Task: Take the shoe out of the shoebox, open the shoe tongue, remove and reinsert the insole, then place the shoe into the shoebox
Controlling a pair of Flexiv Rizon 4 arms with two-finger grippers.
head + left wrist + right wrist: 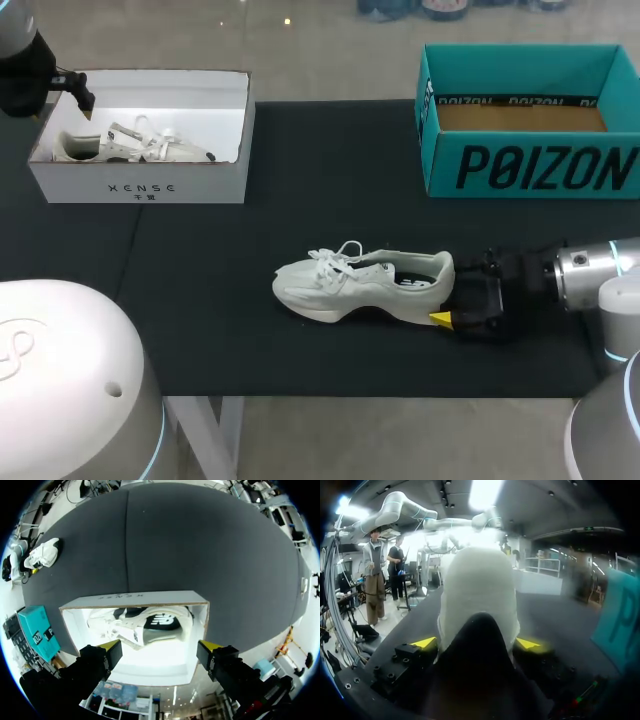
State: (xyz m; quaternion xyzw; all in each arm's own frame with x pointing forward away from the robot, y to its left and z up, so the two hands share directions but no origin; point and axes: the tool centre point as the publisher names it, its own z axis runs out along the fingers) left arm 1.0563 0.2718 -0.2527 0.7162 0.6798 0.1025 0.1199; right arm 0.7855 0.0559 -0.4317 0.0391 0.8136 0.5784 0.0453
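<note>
1. Shoe (360,285) lies mid-frame on the table (200,330); your right gripper (447,305) pinches its heel.
2. Likely light, soft upper: hold the stiff heel.
3. Left gripper (159,647) hangs spread, upper left.

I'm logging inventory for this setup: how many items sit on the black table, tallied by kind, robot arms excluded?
White lace-up sneakers: 2 (loose sneaker, boxed sneaker)
Open cardboard shoeboxes: 2 (white shoebox, teal shoebox)
Total: 4
</note>
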